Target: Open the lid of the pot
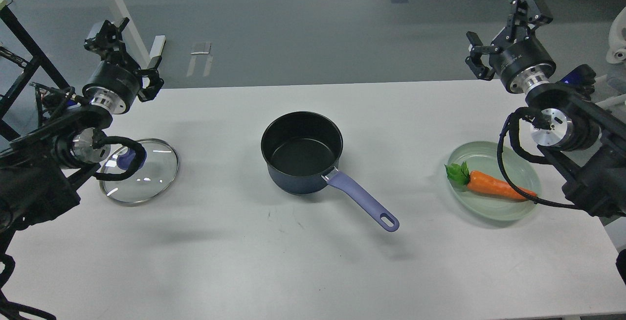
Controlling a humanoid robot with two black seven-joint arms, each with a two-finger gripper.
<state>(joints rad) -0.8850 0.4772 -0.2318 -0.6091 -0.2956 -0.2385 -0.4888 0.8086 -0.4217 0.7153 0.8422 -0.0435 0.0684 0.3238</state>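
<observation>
The dark navy pot [301, 151] stands uncovered in the middle of the white table, its lavender handle [362, 201] pointing to the front right. The glass lid [149, 175] lies flat on the table at the left, apart from the pot. Its purple-blue knob [126, 159] is partly behind my left arm's cable. My left gripper [129, 53] is open and empty, raised above the table's far left corner, behind the lid. My right gripper [500, 30] is open and empty, raised above the far right corner.
A pale green plate [489, 148] with an orange carrot [496, 187] sits at the right, under my right arm's cable. A white table leg [128, 26] stands on the floor behind the left gripper.
</observation>
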